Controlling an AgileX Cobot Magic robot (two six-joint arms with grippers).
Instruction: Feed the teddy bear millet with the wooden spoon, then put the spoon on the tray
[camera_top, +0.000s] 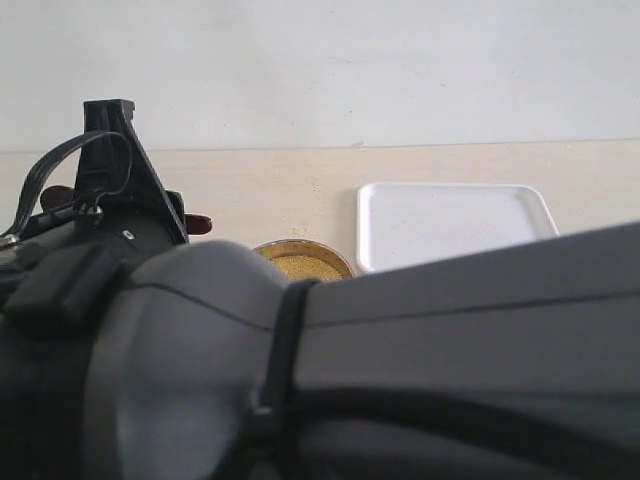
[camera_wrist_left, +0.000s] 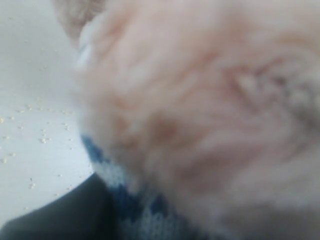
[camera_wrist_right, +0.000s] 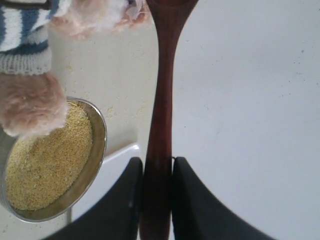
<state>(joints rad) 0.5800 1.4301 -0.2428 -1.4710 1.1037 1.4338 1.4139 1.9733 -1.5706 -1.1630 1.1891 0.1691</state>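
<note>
- left pincer (camera_wrist_left: 65, 215): one dark finger beside blurred fur; partly open.
- teddy bear (camera_wrist_left: 200, 115): paw overhangs the steel bowl (camera_wrist_right: 97, 145) rim.
- millet (camera_wrist_right: 47, 160): fills the steel bowl.
- wooden spoon (camera_wrist_right: 164, 100): just beside the steel bowl, handle clamped in right pincer (camera_wrist_right: 156, 172), head by the bear.
- tray (camera_top: 450, 225): right of the steel bowl, on worktop (camera_top: 250, 185).

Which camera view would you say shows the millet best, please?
The right wrist view: the millet fills the steel bowl, mostly unobstructed. The exterior view shows only a sliver behind the arm; the left wrist view shows just scattered grains.
</note>
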